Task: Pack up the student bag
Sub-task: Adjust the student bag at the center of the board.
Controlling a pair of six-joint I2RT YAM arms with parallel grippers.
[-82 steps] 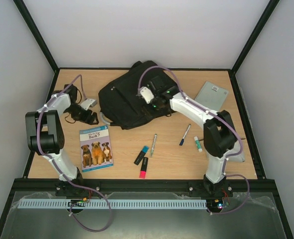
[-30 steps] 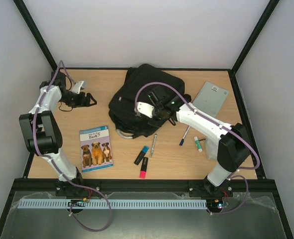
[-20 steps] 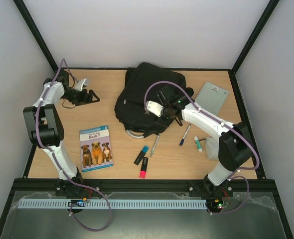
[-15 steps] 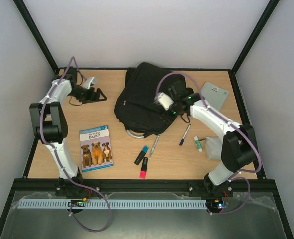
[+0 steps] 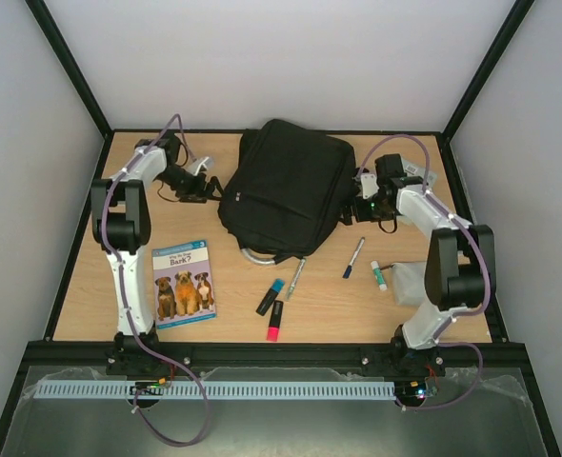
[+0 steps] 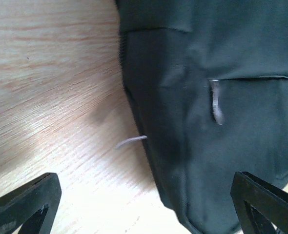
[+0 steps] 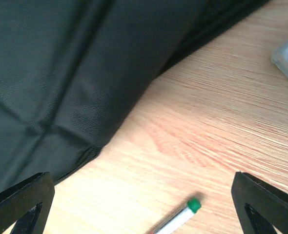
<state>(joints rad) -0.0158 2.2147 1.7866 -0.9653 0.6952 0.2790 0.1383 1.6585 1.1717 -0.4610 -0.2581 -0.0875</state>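
**Student bag (image 5: 286,186) flanked, both sides empty**

L gripper (image 5: 205,188): jaws wide apart, nothing held, tips just beside bag's left edge. R gripper (image 5: 351,209): likewise wide, empty, just off the right edge. Bag lies mid-table twd far side, long axis roughly near-to-far, grey handle (image 5: 252,255) at near end. Both arms abt equally close.

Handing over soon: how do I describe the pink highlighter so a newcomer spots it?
Start at the black backpack and come toward the table's near edge. Two stubby markers lie there: the pink highlighter is nearer, pink-ended; the teal-tipped marker sits just beyond.
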